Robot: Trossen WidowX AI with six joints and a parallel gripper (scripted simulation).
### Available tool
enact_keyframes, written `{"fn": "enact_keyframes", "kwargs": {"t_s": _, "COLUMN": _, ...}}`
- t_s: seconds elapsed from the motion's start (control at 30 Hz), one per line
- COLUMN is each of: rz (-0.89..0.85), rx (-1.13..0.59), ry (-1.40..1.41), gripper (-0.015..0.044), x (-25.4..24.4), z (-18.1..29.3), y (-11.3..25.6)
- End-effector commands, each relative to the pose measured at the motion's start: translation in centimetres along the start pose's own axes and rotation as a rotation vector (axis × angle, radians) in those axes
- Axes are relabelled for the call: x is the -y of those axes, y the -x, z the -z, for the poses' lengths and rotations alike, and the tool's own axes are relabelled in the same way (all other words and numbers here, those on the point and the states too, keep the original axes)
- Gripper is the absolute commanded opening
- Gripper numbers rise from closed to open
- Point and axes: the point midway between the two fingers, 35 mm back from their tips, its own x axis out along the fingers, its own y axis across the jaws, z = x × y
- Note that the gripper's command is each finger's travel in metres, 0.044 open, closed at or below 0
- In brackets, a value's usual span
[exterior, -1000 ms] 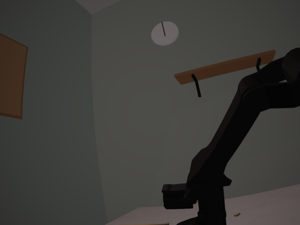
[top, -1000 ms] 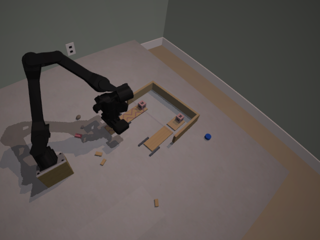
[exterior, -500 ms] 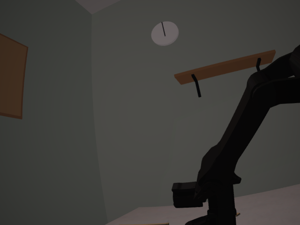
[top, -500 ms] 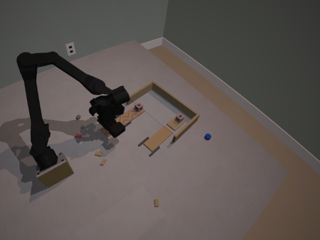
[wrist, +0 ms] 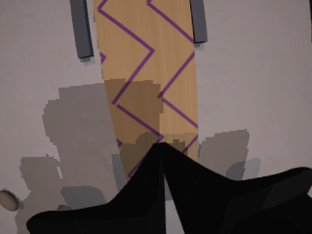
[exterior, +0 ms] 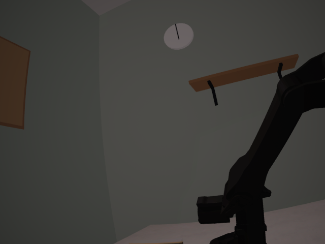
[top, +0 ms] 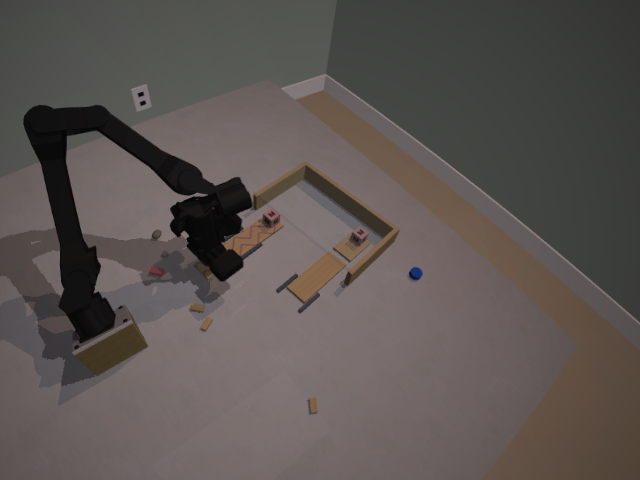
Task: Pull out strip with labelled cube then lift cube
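Note:
A strip with purple zigzags (top: 248,241) (wrist: 128,49) looks to be in one piece where it shows; the arm hides part of it in the top view. A pink cube with a dark letter (top: 271,218) stands on its far end, outside the walls' open side. The plain strip is split by a gap into a near piece (top: 316,276) and a far piece (top: 348,250). A second pink lettered cube (top: 359,236) stands on the far piece. My gripper (wrist: 160,148) is shut and empty, its tips over the near part of the zigzag strip; contact cannot be told.
A wooden wall (top: 351,198) encloses three sides behind the strips. Dark rails flank the zigzag strip (wrist: 82,29) (wrist: 199,21) and the plain strip (top: 286,283) (top: 309,302). A blue disc (top: 415,273), a red block (top: 156,270), a stone (top: 156,234) and small wooden pieces (top: 196,307) (top: 312,405) lie around.

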Motion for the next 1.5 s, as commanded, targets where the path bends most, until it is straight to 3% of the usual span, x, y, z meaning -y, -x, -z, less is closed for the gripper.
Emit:
{"fn": "enact_keyframes", "kwargs": {"t_s": 0.0, "rz": -0.003, "rx": -0.028, "ry": -0.011, "gripper": 0.0, "x": 0.1, "z": 1.5, "y": -0.5}}
{"fn": "enact_keyframes", "kwargs": {"t_s": 0.87, "rz": -0.003, "rx": -0.029, "ry": -0.013, "gripper": 0.0, "x": 0.2, "z": 5.4, "y": -0.4}}
{"fn": "enact_keyframes", "kwargs": {"t_s": 1.47, "rz": -0.003, "rx": -0.029, "ry": -0.013, "gripper": 0.0, "x": 0.2, "z": 5.5, "y": -0.4}}
